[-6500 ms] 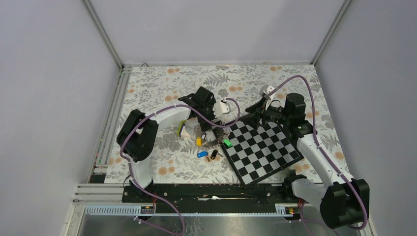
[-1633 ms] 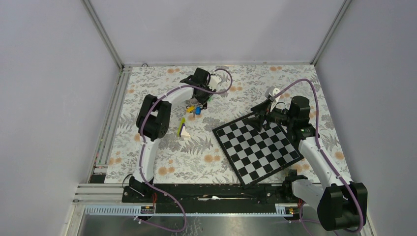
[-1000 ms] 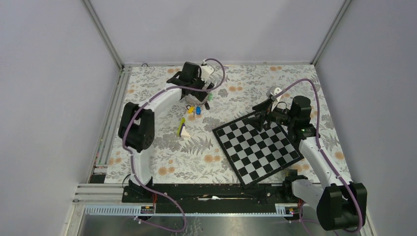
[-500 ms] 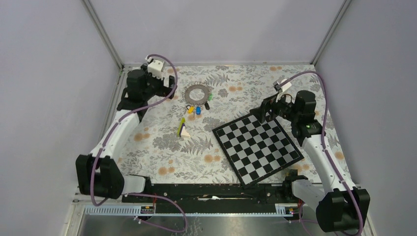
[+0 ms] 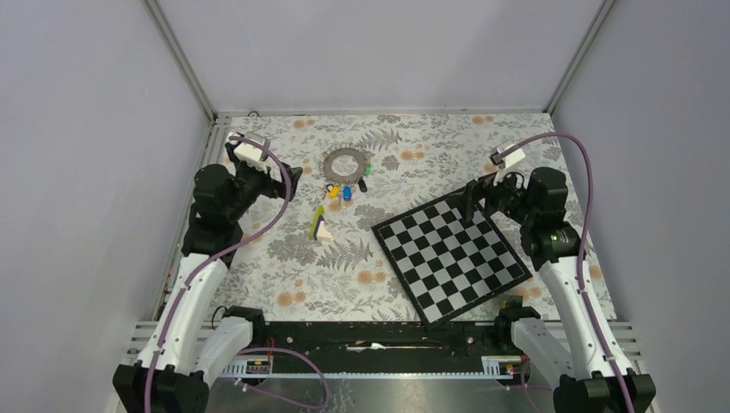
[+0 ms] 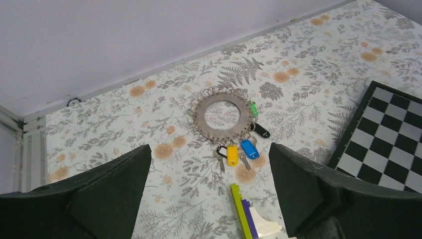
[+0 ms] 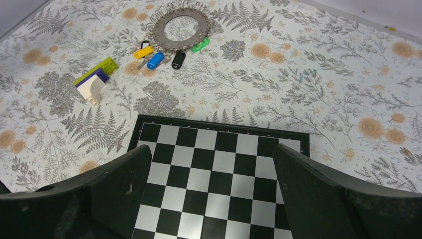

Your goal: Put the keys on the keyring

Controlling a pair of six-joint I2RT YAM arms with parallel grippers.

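Note:
The grey keyring (image 5: pixel 334 163) (image 6: pixel 199 115) (image 7: pixel 157 31) lies flat on the floral cloth at the back centre. The keys fan out from its near rim and touch it: yellow (image 6: pixel 232 155) (image 7: pixel 143 52), blue (image 6: pixel 249 149) (image 7: pixel 155 60), black (image 6: pixel 261 131) (image 7: pixel 178 60) and green (image 6: pixel 254 108) (image 7: pixel 201 46). My left gripper (image 5: pixel 290 178) (image 6: pixel 209 149) hangs open and empty, off to the left of the ring. Over the chessboard's far edge my right gripper (image 5: pixel 472 196) (image 7: pixel 211 148) is open and empty too.
A lime-and-white wedge (image 5: pixel 319 225) (image 6: pixel 249 216) (image 7: pixel 94 79) lies just near of the keys. The chessboard (image 5: pixel 452 254) (image 7: pixel 214 174) sits tilted at the right. Grey walls close the back and sides, and a rail runs along the left edge.
My left arm has lifted off the keyring and swung back to the left, leaving the ring and keys uncovered. My right arm has drawn back to the right. The ring and keys lie still.

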